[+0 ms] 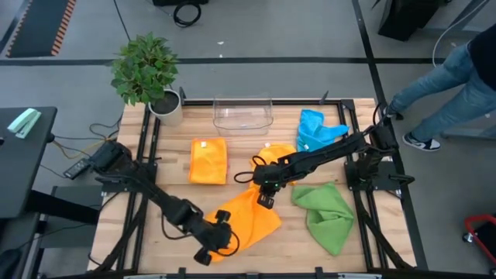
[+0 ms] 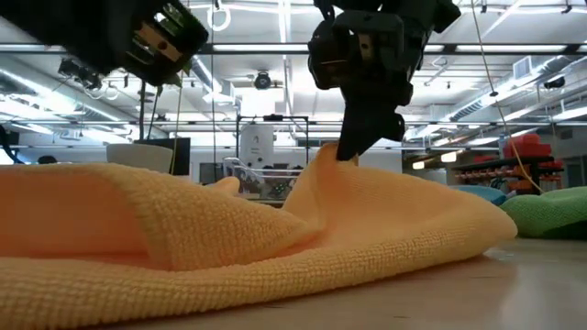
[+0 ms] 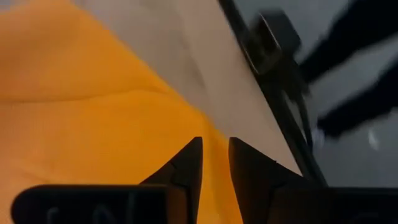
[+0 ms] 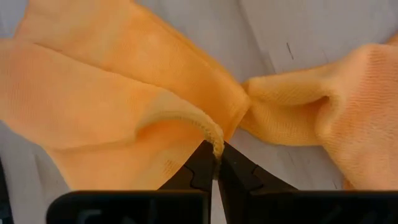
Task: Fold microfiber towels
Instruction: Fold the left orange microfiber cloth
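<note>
Right wrist view showed the right gripper (image 4: 217,163) pinched shut on the hem of the orange towel (image 4: 112,106) mid-table, a light, limp cloth best held by edges, while the left gripper (image 3: 215,163) stood slightly apart over its near corner.

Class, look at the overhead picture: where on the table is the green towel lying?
In the high view the green towel lies crumpled on the table's right side toward the near edge, below the blue towel and right of the spread orange towel.
</note>
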You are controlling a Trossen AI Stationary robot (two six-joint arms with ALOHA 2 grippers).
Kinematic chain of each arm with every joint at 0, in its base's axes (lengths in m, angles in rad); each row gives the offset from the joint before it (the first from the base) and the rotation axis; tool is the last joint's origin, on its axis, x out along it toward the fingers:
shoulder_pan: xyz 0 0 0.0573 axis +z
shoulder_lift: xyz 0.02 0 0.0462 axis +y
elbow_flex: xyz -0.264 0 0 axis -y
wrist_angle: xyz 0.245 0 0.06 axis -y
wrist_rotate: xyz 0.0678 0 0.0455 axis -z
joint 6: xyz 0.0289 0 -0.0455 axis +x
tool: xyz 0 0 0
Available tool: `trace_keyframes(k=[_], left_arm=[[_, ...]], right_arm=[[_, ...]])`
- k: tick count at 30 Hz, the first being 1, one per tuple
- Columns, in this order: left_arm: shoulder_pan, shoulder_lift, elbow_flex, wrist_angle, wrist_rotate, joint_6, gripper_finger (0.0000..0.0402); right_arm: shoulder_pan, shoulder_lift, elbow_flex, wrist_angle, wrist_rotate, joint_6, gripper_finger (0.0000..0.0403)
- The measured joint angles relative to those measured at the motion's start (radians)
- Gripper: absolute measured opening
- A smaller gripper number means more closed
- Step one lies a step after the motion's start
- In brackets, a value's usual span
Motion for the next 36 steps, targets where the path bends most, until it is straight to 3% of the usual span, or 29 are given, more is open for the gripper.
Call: trace_keyframes(k=[9, 26, 30, 36], left_arm=[[-0.005, 0.019, 0.01, -0.057, 0.008, 0.121, 0.0104], [-0.007, 0.019, 0.01, -0.071, 0.008, 0.18, 0.0101], [-0.01, 0.02, 0.009, -0.094, 0.008, 0.279, 0.0138], [0.001, 0.047, 0.008, -0.03, 0.007, 0.255, 0.0229]], right_arm=[[-0.005, 0.0, 0.0, -0.014, 0.0, -0.011, 0.0023], [-0.006, 0.0, 0.0, -0.014, 0.018, 0.061, 0.0024], [-0.006, 0.0, 0.0, -0.014, 0.018, 0.079, 0.0024], [-0.006, 0.0, 0.0, -0.014, 0.018, 0.082, 0.0024]])
